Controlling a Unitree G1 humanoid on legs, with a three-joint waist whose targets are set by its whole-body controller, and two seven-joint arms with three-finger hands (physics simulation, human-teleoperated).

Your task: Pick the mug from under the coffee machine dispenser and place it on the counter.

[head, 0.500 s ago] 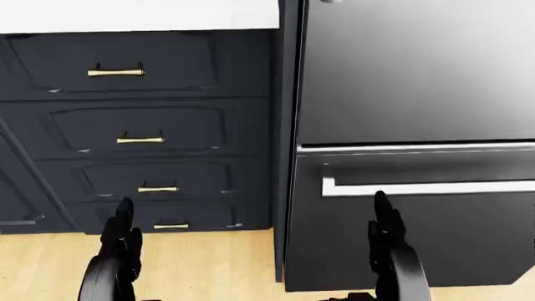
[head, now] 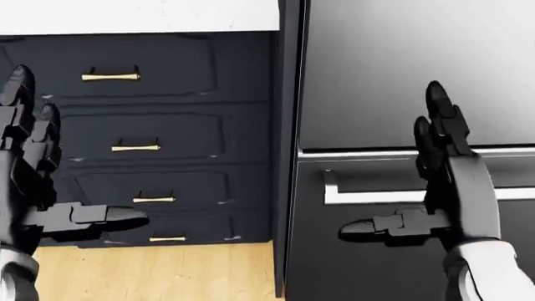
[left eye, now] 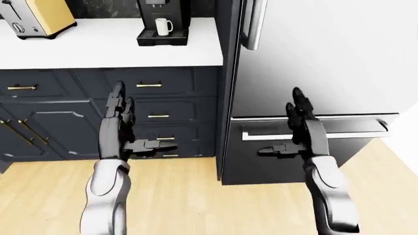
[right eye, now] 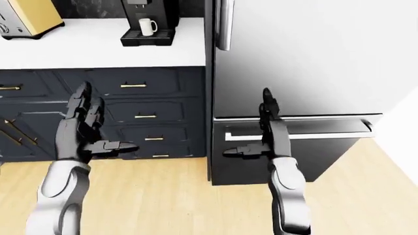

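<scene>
Both arms now raised higher than half second back, hands at drawer height, not near mug yet.

Steel fridge (left eye: 313, 58) fills right. White counter (left eye: 98, 49) upper left, open room beside coffee machine (left eye: 163, 22).

Left hand (left eye: 117, 122), right hand (left eye: 300, 127): fingers spread, empty.

White mug (left eye: 162, 26) sits under dispenser.

No legible text, labels, brands, numbers or signs in any view. Coffee machine (left eye: 163, 19) top centre of left-eye view: plain dark face, no readable marking. Toaster (left eye: 36, 17) upper left: no lettering visible. Fridge (left eye: 327, 73) at right: blank doors.
</scene>
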